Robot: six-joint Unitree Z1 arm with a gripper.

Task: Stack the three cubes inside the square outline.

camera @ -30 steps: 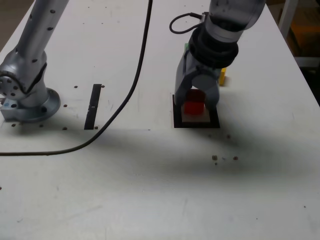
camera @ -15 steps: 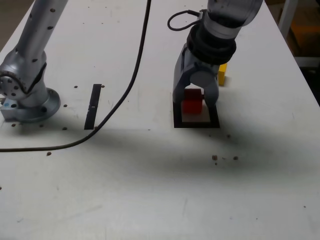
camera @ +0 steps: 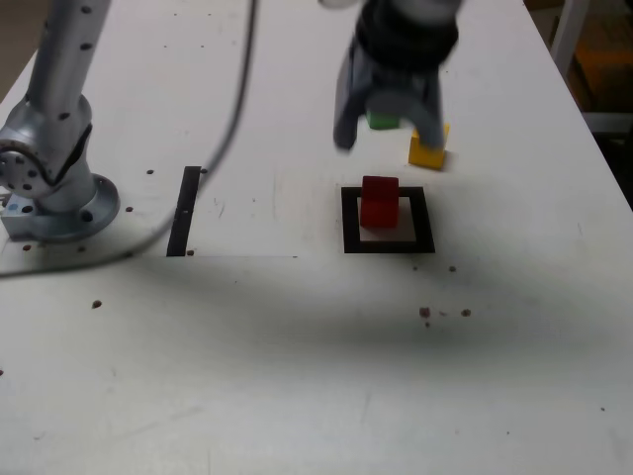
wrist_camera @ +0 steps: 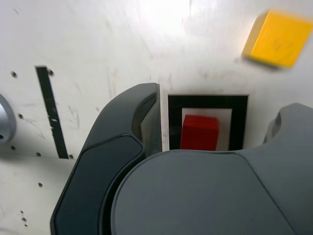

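Observation:
The red cube (camera: 379, 201) (wrist_camera: 199, 132) rests alone inside the black square outline (camera: 388, 245) (wrist_camera: 208, 101). My gripper (camera: 386, 134) (wrist_camera: 215, 107) hangs open above the table, just behind the square, with nothing between its fingers. In the exterior view the yellow cube (camera: 427, 150) (wrist_camera: 276, 39) lies on the table behind the square, toward the right. The green cube (camera: 383, 121) shows only partly, behind the gripper's fingers.
The arm's base (camera: 49, 188) is bolted at the exterior view's left, with a straight black tape strip (camera: 184, 210) (wrist_camera: 51, 112) beside it. A black cable (camera: 232, 119) swings blurred over the table. Small dark specks (camera: 443, 314) dot the surface in front of the square.
The gripper opened, let go of the red cube inside the square, and rose up and back. The cable swung toward the exterior view's left.

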